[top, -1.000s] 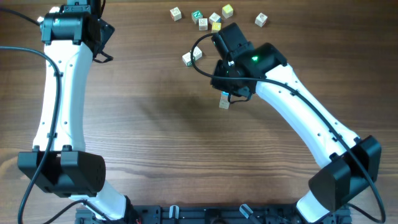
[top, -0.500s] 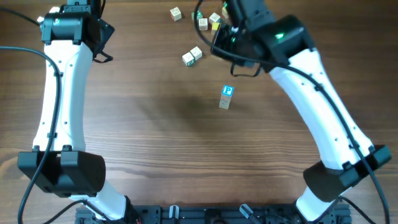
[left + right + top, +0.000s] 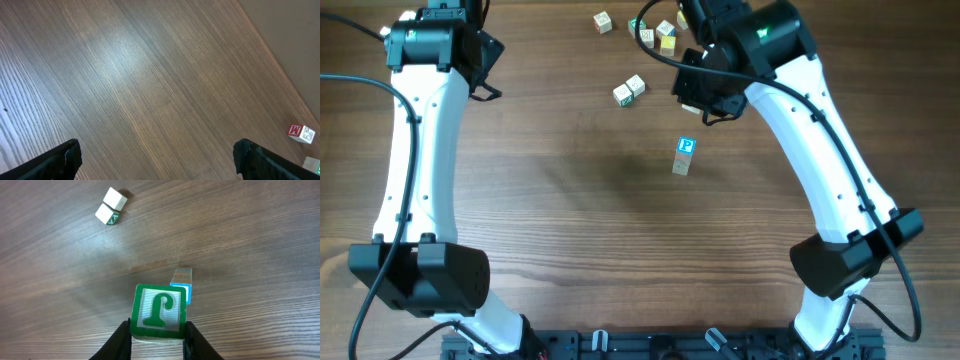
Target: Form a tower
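Observation:
The tower (image 3: 685,157) is a short upright stack of pale cubes with a blue P face on top, standing mid-table; in the right wrist view the tower (image 3: 181,281) shows just beyond the held cube. My right gripper (image 3: 158,331) is shut on a green-lettered cube (image 3: 159,311), gripped on its two sides and held above the wood. From overhead, the right gripper (image 3: 696,98) hangs behind the tower, apart from it. My left gripper (image 3: 157,161) stands wide open over bare wood, with nothing between its fingers.
Two loose cubes (image 3: 629,90) lie side by side left of the right gripper, also in the right wrist view (image 3: 112,206). More loose cubes (image 3: 654,34) sit at the back edge. A red M cube (image 3: 301,132) lies at the right of the left wrist view.
My right gripper left the tower, reached back to the cluster of loose cubes, shut on the green-lettered cube and came a little way forward. The left arm has not moved.

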